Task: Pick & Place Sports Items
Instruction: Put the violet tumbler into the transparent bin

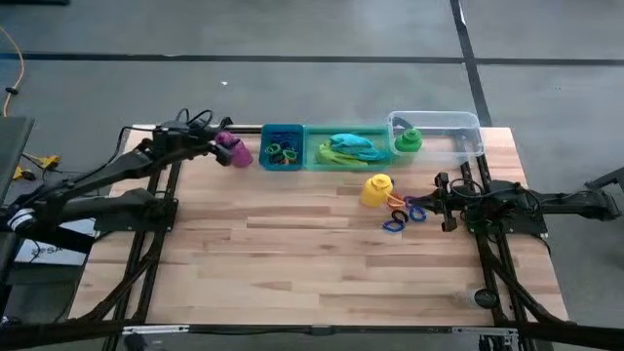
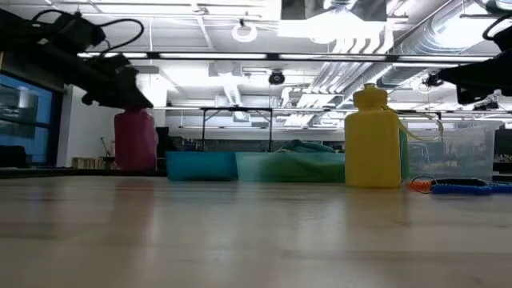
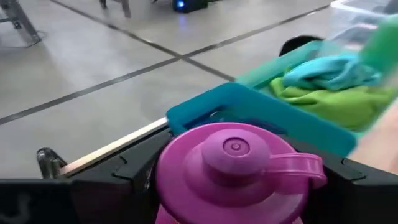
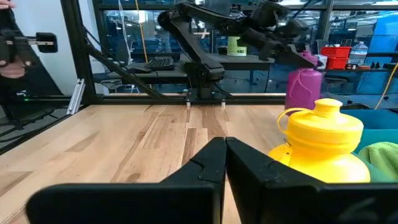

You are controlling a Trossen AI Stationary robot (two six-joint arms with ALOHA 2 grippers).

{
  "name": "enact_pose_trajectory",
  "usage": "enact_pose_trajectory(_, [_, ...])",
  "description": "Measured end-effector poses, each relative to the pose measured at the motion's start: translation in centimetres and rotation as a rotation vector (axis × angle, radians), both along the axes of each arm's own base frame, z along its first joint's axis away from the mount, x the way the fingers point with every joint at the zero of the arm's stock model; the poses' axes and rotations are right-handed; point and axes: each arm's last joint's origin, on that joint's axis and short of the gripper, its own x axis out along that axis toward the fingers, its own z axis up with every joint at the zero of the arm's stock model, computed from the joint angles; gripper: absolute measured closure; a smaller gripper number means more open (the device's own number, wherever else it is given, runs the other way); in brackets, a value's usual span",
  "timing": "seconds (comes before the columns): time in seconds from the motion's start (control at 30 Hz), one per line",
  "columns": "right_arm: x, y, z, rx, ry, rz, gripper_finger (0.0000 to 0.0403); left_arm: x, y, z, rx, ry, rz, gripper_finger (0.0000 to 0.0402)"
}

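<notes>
Purple bottle (image 1: 233, 149) is pinched in the left claw (image 1: 222, 146), upper left beside the blue bin (image 1: 282, 148), seemingly for binning, while the right claw (image 4: 225, 163) waits pressed together.

2 dark arms, black cables.

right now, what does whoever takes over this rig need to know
Left claw is shut on the purple bottle, beside the blue bin at the table's far left.
Right claw is shut and empty, near the rings.
Done: green bottle in the clear bin, cloths in the green bin, some rings in the blue bin.
Left: purple bottle, yellow bottle, loose rings.
</notes>
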Motion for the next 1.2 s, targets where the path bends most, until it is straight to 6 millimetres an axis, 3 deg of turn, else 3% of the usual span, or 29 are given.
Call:
enact_pose_trajectory(0.37, [0.0,0.0,0.0,0.0,0.0,0.0,0.0402,-0.5,-4.5,0.6,-0.073,-0.011,-0.16,0.0195])
enact_pose_trajectory(0.73, [0.0,0.0,0.0,0.0,0.0,0.0,0.0403,1.6,-8.2,1.3,-0.072,0.012,-0.32,0.0195])
enact_pose_trajectory(0.97, [0.0,0.0,0.0,0.0,0.0,0.0,0.0403,4.9,-9.0,3.0,-0.078,0.058,-0.39,0.0195])
enact_pose_trajectory(1.2, [0.0,0.0,0.0,0.0,0.0,0.0,0.0403,10.3,-9.2,4.6,-0.062,0.105,-0.459,0.0195])
